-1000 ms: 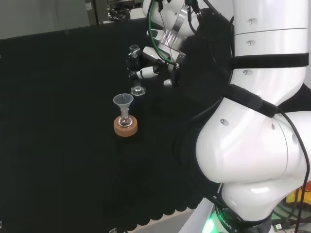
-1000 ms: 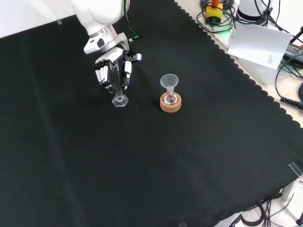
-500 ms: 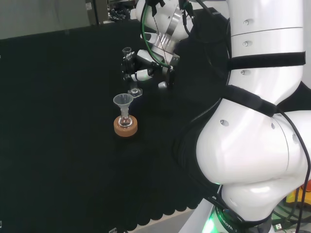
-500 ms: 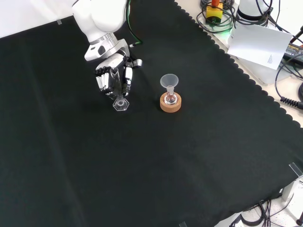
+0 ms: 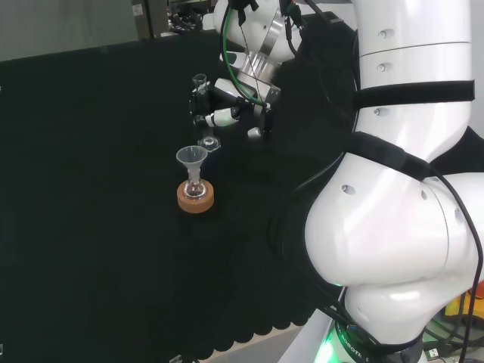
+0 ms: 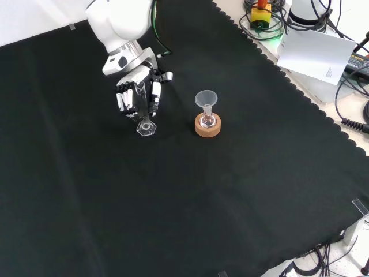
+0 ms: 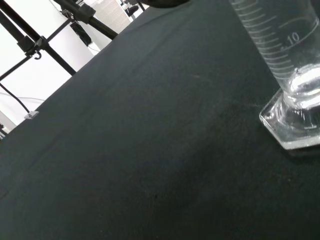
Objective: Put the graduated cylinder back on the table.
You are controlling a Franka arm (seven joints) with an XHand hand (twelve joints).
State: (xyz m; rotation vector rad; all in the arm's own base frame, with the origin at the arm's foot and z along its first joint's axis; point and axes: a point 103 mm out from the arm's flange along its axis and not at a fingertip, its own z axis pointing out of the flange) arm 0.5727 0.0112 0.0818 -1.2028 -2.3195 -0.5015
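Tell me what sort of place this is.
Probably a robotics lab set up for chemistry handling: a graduated cylinder in the robot's hand, a funnel in a small flask on a cork ring, and cables beside the cloth-covered bench.

Evenly lit from above, soft shadows on black cloth [image 6: 173,202]; glare on white arm links [image 5: 393,249]; close glass slightly blurred.

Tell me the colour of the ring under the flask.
The ring is light brown, cork-coloured; the front view shows it best.
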